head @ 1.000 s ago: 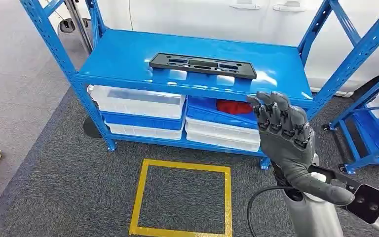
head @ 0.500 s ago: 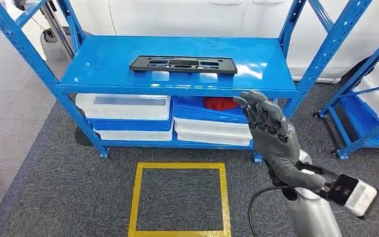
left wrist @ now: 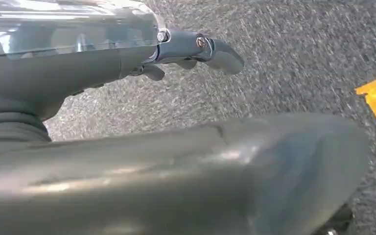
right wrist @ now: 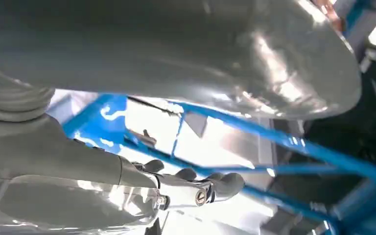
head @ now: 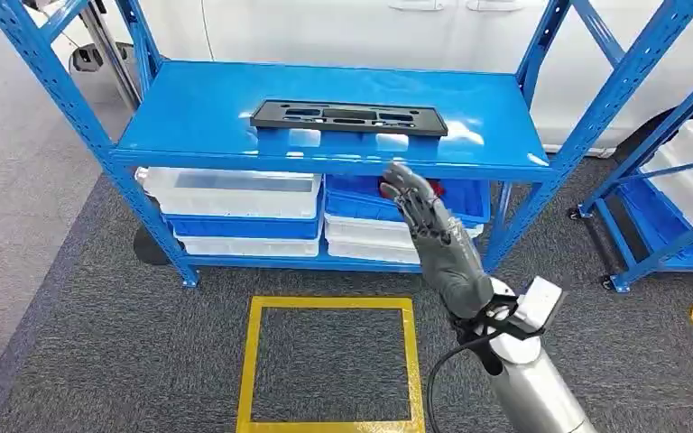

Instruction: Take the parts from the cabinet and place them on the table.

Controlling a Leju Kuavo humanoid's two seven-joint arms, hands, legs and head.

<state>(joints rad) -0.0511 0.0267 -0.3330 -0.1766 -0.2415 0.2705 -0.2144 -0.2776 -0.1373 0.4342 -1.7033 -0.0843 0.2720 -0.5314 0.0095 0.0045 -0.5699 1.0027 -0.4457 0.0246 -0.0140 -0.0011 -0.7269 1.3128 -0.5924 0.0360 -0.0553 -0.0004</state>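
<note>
Black slotted part (head: 349, 117) lies flat on the top shelf of the blue steel rack (head: 541, 168), bearing no legible writing. Right hand (head: 435, 236) hovers before that rack, fingers (head: 406, 188) spread, empty, above grey carpet (head: 81, 343) with a yellow taped square (head: 254, 361).
</note>
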